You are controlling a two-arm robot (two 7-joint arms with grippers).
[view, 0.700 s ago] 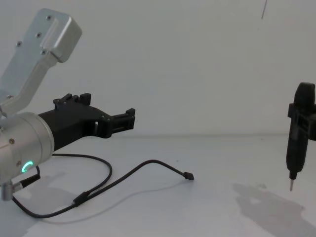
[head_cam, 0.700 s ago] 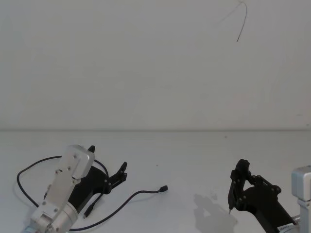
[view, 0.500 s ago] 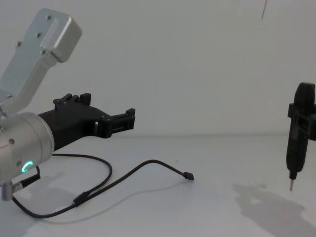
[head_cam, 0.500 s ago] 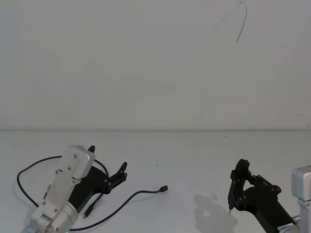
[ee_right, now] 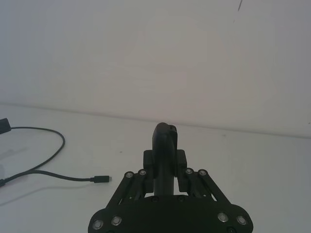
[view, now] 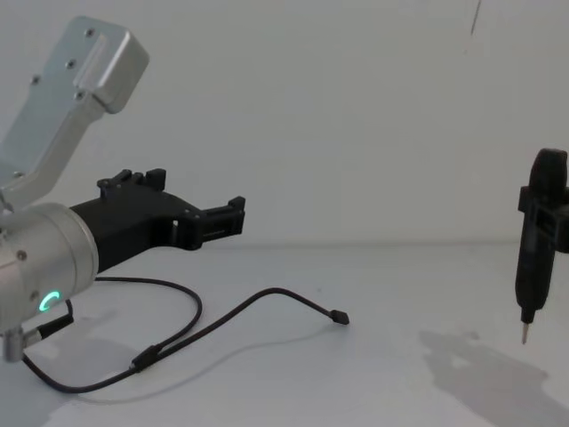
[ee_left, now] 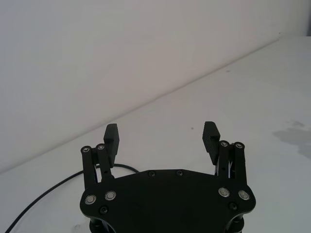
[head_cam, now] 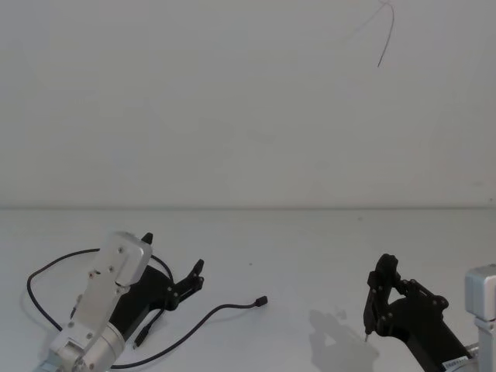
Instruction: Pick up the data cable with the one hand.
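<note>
Where the white tabletop (view: 400, 294) meets the plain white wall (head_cam: 232, 101), a straight seam crosses the head view. The room offers little else besides one thin dark curved line (head_cam: 386, 39) high on that wall. The surface is matte and bare apart from a data cable and soft grey shadows below each arm.

Counted out, there is one data cable (view: 277, 291), one pen-like tool and two pincers.

The left pincer (ee_left: 161, 132) is the bulky black one on the silver cylinder with the green-lit ring. It hangs above the tabletop with its jaws spread wide and nothing between them. The data cable lies flat on the tabletop beneath and just beside this pincer, not touching it. One loop of the cable curves under the black body and back toward the arm. A small inline bulge sits below the wrist. A free length arcs out past the fingertips, and it ends in one small plug on the side toward the other arm.

The right pincer (ee_right: 165, 133) holds a slim, upright black pen-like tool with a pale pointed tip aimed down. It hovers well apart from the cable's plug, with its fingers closed around the tool.
</note>
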